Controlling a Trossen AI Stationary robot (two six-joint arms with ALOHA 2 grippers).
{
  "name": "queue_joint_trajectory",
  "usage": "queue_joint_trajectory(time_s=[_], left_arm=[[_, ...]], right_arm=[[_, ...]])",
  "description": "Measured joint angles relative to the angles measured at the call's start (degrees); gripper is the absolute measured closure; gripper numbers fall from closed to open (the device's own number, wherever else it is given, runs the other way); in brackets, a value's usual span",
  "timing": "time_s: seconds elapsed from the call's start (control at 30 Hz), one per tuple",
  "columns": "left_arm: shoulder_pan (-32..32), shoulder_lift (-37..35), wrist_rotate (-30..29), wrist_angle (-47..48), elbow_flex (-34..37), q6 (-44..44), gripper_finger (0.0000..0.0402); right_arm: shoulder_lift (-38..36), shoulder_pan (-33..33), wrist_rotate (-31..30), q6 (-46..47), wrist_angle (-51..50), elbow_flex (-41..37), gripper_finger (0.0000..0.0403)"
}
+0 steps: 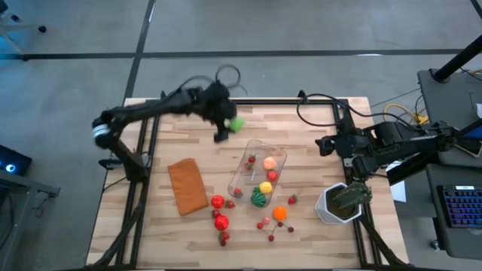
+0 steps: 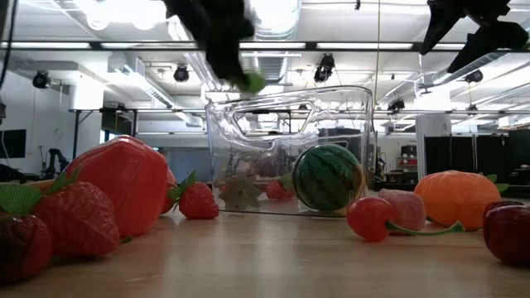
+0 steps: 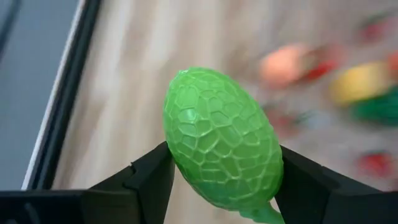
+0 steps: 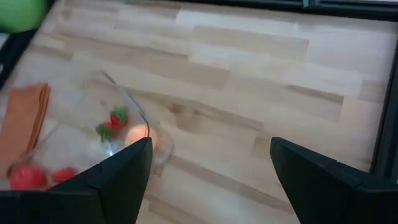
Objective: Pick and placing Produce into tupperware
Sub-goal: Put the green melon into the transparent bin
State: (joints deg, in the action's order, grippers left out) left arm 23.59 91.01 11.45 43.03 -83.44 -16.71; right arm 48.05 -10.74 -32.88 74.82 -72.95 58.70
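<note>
**Left gripper holds green fruit above table, right arm idle**

High view, left to right: flat brown-orange cloth (image 1: 187, 185) lower left of centre. Left gripper (image 1: 228, 125) upper centre, fingers clamped on a bright green bumpy oval toy fruit (image 1: 236, 124), off the table. Clear rectangular plastic tupperware (image 1: 280, 155) at centre holds several small pieces; red and orange toy produce (image 1: 220, 221) scattered just below it. Right gripper (image 1: 331, 144) centre right, fingers apart, holding nothing. White pot with green plant (image 1: 343, 202) lower right.

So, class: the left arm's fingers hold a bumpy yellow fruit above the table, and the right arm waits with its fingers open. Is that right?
One slip: the fruit is green, not yellow, as the left wrist view shows. The left fingers do hold it above the table, and the right fingers are open.
</note>
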Motion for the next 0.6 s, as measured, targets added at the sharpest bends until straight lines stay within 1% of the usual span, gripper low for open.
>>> queue_joint_trajectory(time_s=[0.03,0.1,0.17,0.27,0.33,0.43,0.53,0.6], left_arm=[[-3.5,-1.5,-0.8,-1.1,0.0,-0.1,0.0184],[-10.7,-3.1,-5.7,-4.9,0.0,0.0,0.0185],[-16.8,-3.5,-10.5,-6.5,0.0,1.7,0.0185],[-22.8,-1.3,-13.6,-6.9,-0.1,8.0,0.0185],[-24.6,1.9,-15.1,-5.4,0.1,14.4,0.0185],[-24.9,7.8,-17.5,-5.5,-0.4,22.5,0.0185],[-24.8,12.2,-17.9,-5.5,-2.6,29.7,0.0185],[-24.9,14.6,-17.3,-2.1,-4.4,32.7,0.0183]], right_arm=[[0.0,0.0,0.8,-0.7,0.0,0.0,0.0085],[0.0,0.0,3.0,-2.6,0.2,0.0,0.0085],[0.0,0.0,6.6,-5.2,0.9,0.0,0.0085],[0.0,-0.1,11.5,-8.9,2.8,0.0,0.0085],[0.0,-0.4,12.3,-10.3,3.9,0.0,0.0085],[0.0,-0.8,12.3,-11.4,4.4,0.0,0.0085],[0.0,-0.8,12.6,-11.4,4.4,0.0,0.0085],[0.0,-0.7,13.7,-10.9,4.4,0.0,0.0085]])
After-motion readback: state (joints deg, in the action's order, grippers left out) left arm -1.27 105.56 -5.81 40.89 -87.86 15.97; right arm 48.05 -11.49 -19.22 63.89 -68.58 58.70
